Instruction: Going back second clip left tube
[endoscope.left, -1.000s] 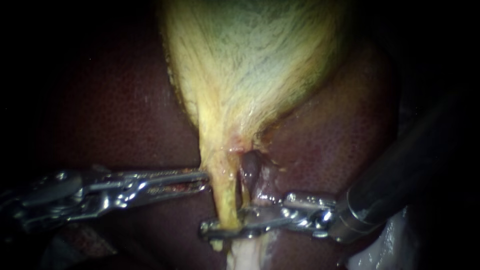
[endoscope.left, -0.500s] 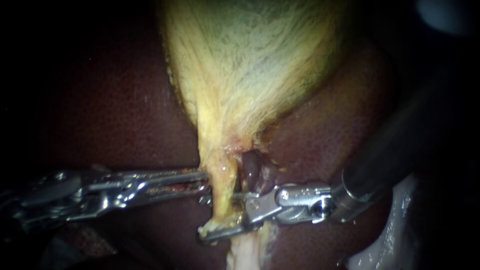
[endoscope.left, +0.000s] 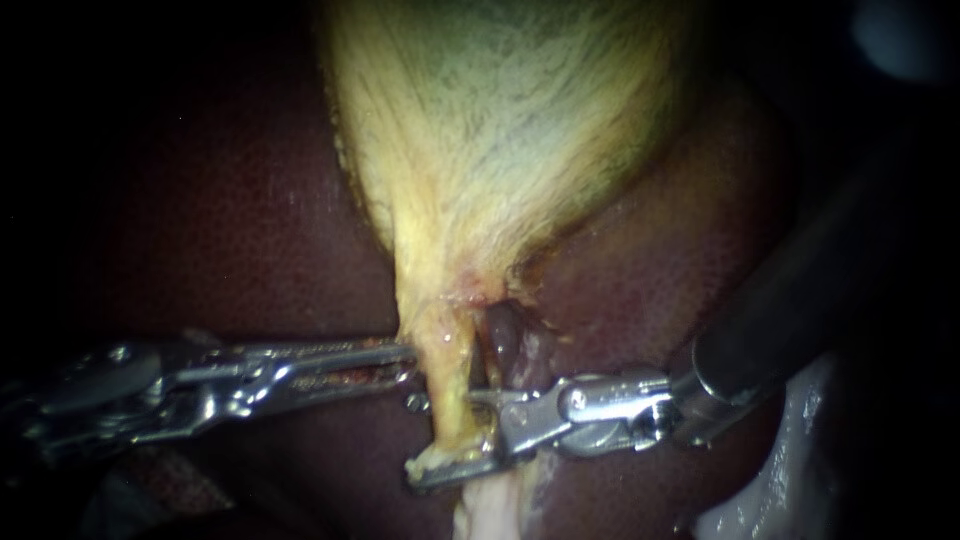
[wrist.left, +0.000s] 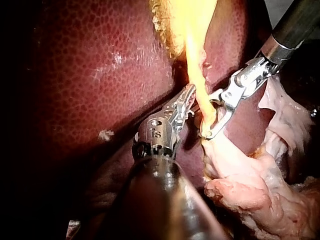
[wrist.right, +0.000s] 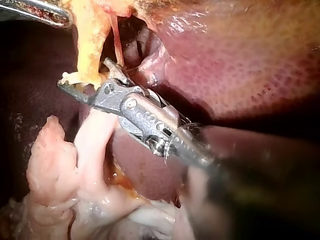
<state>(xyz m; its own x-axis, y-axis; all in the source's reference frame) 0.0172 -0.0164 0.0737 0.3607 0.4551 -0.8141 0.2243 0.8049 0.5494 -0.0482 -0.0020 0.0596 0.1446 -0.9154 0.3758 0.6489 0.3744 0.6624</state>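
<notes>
Left instrument (endoscope.left: 405, 360), slim steel shaft: jaws lie together, tips touching the left edge of the pale yellow stringy left tube (endoscope.left: 448, 375) beneath the yellow-white gallbladder (endoscope.left: 500, 120). Right instrument (endoscope.left: 445, 438): steel jaws parted, astride that tube's lower end.

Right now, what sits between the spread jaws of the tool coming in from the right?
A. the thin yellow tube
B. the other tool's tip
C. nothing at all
A: the right instrument has a gap between its jaws, and the yellow tube runs down through that gap; the right wrist view shows the same.
</notes>
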